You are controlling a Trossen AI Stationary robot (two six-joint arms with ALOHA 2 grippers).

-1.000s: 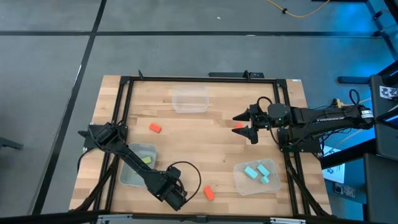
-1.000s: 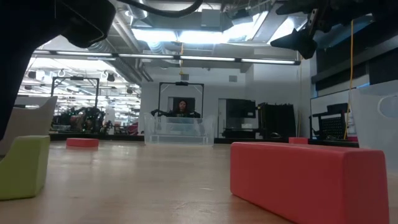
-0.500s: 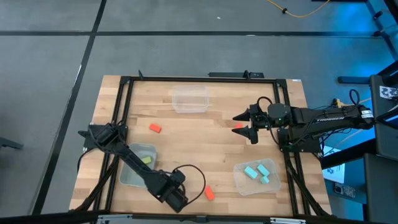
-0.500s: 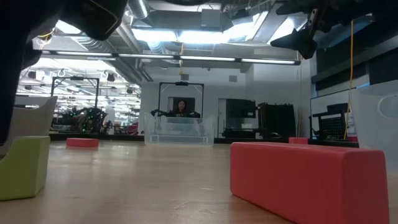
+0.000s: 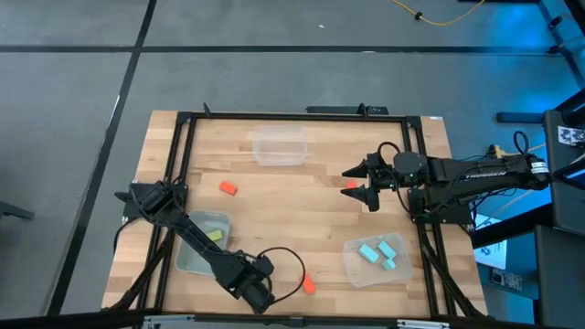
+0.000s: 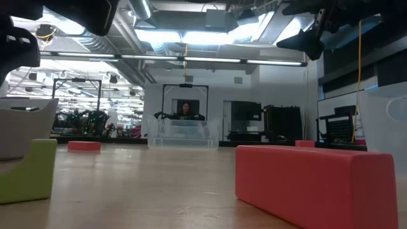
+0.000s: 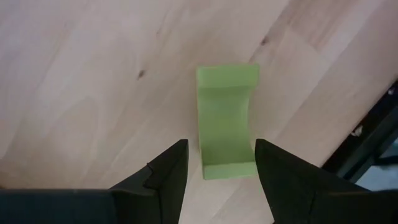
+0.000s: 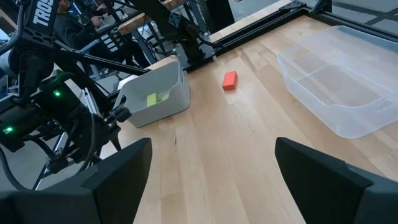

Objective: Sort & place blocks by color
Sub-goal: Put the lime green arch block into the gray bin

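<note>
— What had changed when we looked across the table [image 5: 302, 215]?

— Only the left arm. Its left gripper [image 5: 256, 294] had slid a little further toward the 7 o'clock edge, and in the low view its dark bulk had cleared away from in front of the camera. The right arm had not moved. We found the right gripper [image 5: 353, 183] at 2 o'clock as before, raised well above the wood, fingers spread wide and empty, over one orange-red block [image 5: 349, 185].

— And the bins?

— We saw the clear bin at 12 o'clock [image 5: 279, 146] with nothing in it. The bin at 8 o'clock [image 5: 203, 239] held yellow-green pieces, and the bin at 4 o'clock [image 5: 377, 256] held the cyan blocks [image 5: 379, 252].

— So what was the left claw about?

— In its wrist view the fingers stood apart, gripping nothing, one on each side of the near end of a loose yellow-green block [image 7: 227, 121] lying flat on the wood. We took the shift as lining up for that grasp, after which it belonged in the 8 o'clock bin.

— What was left?

— By our judgement the orange-red ones: a second at 10 o'clock [image 5: 228, 187] and a third at 6 o'clock [image 5: 308, 285], all unsorted.
</note>
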